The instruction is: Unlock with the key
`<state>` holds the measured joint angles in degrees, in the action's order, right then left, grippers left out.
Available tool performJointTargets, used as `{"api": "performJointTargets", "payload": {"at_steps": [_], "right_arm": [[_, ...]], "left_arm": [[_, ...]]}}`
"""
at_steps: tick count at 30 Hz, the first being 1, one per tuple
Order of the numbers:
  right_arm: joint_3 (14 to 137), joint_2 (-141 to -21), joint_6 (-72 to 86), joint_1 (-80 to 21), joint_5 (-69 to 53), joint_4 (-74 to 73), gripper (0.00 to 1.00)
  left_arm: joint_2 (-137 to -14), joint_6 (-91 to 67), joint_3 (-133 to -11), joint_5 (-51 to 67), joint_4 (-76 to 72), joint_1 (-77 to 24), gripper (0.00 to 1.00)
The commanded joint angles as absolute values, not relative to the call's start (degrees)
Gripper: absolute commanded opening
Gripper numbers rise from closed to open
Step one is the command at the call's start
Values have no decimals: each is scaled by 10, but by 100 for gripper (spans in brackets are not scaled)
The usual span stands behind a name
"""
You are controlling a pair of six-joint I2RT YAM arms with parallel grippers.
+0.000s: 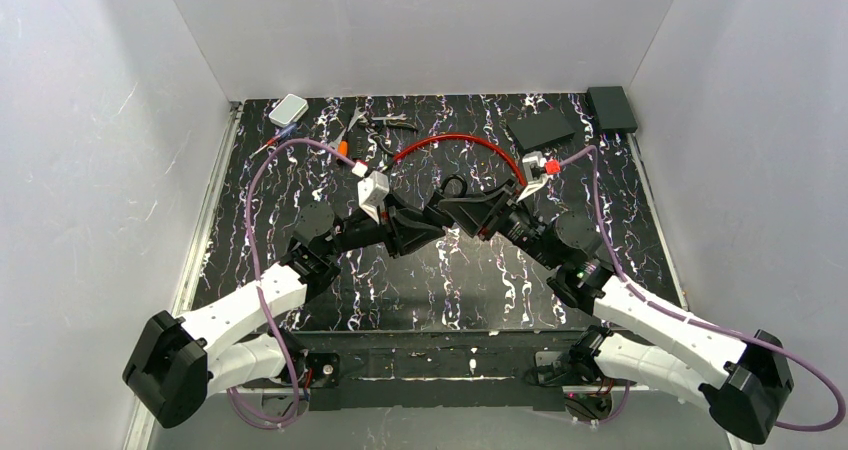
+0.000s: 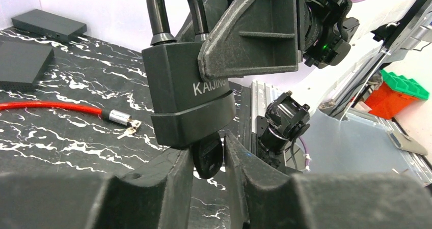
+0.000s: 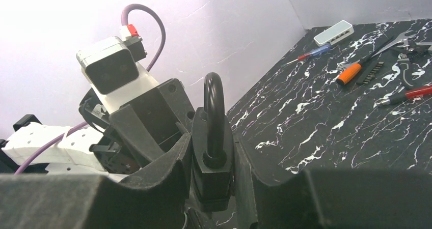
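Note:
A black padlock (image 2: 188, 102) marked KAIJING hangs upright above the table, and my right gripper (image 3: 212, 142) is shut on its body (image 3: 213, 173). Its shackle (image 3: 214, 102) stands up closed above the fingers. The key's black oval head (image 2: 208, 158) sticks out of the padlock's underside. My left gripper (image 2: 208, 143) comes from below with its fingers pressed on both sides of that head. From above, the two grippers meet at mid-table, left (image 1: 440, 222) and right (image 1: 470, 215), with the padlock (image 1: 458, 192) between them.
A red cable lock (image 1: 455, 142) curves across the back of the table, with small silver keys (image 2: 127, 130) at its end. Two black boxes (image 1: 540, 128) (image 1: 611, 107) lie at the back right. A white box (image 1: 288, 109), an orange-handled screwdriver (image 3: 351, 72) and pliers (image 1: 385, 122) lie at the back left.

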<state>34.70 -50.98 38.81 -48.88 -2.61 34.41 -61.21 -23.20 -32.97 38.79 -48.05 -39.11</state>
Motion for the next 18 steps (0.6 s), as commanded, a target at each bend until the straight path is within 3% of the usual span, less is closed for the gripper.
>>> {"api": "performJointTargets", "payload": {"at_steps": [1, 3, 10, 18], "right_arm": [[358, -502, 401, -489, -30, 446, 1], [357, -504, 403, -490, -30, 446, 1], [356, -512, 412, -490, -39, 450, 1], [355, -515, 416, -490, -26, 430, 1]], "left_arm": [[-610, -227, -345, 399, -500, -392, 19], [-611, -226, -345, 396, -500, -392, 9], [-607, -218, -342, 377, -496, -392, 0], [-593, -156, -345, 301, -428, -393, 0]]}}
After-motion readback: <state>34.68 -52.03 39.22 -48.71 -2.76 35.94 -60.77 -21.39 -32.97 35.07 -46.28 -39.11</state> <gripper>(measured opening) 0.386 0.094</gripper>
